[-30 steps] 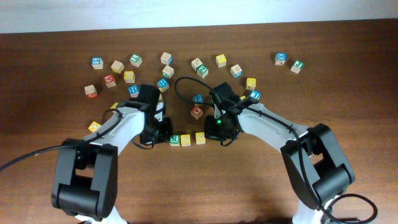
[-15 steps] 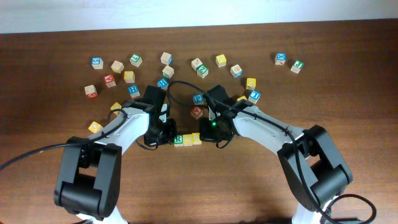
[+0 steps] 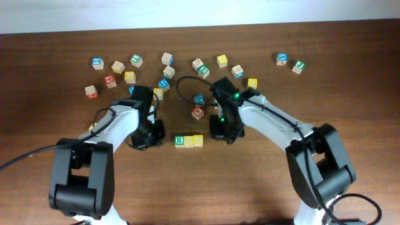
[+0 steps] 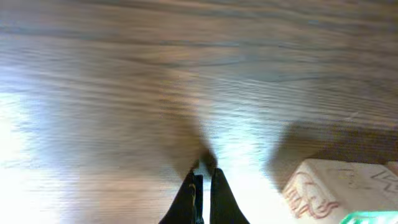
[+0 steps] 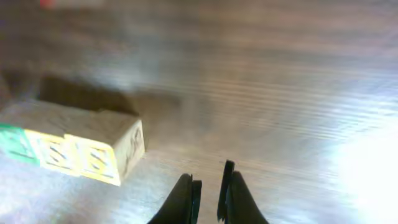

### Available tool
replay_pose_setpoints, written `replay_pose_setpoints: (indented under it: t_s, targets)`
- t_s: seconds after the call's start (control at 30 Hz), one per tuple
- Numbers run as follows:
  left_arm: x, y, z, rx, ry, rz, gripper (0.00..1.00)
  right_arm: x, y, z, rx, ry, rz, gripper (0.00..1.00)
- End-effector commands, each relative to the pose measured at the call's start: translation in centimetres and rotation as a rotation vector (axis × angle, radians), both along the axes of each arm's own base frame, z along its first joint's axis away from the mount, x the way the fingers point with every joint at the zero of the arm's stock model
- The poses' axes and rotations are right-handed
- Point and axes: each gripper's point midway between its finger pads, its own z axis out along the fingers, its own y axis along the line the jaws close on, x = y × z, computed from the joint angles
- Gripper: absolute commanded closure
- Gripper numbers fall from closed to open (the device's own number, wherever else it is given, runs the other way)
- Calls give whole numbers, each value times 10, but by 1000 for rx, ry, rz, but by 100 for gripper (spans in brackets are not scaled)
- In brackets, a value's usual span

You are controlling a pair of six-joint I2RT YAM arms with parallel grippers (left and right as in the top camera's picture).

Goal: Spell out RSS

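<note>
Three letter cubes are sitting in one tight row on the tabletop (image 3: 250, 187). The green R cube (image 3: 179, 141) is touching the first yellow S cube (image 3: 189, 142), and that one is touching the second yellow S cube (image 3: 198, 140). The word is reading as RSS from the overhead view, though the yellow letters are showing only faintly.

The row's long axis is running side to side, straight between the two arms. The R end is pointing toward the left claw (image 4: 205, 169) and the last S is pointing toward the right claw (image 5: 208, 174). Both claws are standing apart from the row, touching nothing. The right one is looking slightly nearer to its end cube.

Each claw is holding its fingers drawn almost together, with only a slit between them, and is gripping nothing. In the right wrist view the row is lying up and to the left of the fingertips. In the left wrist view only a corner of the R cube is showing, off to the lower right.

The scattered spare cubes (image 3: 129, 77) are lying farther back, well apart from the row. The spelling is looking finished, so any coming move is probably just a retreat away from the row.
</note>
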Motion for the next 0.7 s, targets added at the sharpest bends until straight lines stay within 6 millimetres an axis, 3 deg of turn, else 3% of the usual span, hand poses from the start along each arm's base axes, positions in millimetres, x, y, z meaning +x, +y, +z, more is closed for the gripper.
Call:
replay_pose_setpoints:
  t_s: [0.0,0.07,0.13,0.2,0.23,0.27,0.43,0.5,0.67]
  targets:
    - [24,27,59,27,-187,34,100,32,-10,45,-49,-88,22,96]
    - [23,48,97,33,-282,96,100,44,-5,90,-42,-129,28,96]
    - [18,67,120,37,-331,155,79,54,1,123,-12,-178,25,96]
    - [12,77,127,43,-334,187,63,60,4,128,4,-208,23,96]
    - [11,78,125,44,-327,188,21,61,6,120,3,-202,25,96]
    - [10,78,124,44,-323,188,1,60,8,112,-2,-191,32,96]
    - [7,82,118,73,-301,191,1,56,30,70,-9,-123,77,96]
    - [7,93,117,136,-300,200,1,48,48,53,13,-81,111,96]
    - [6,94,116,136,-290,241,1,27,69,9,-48,3,152,96]
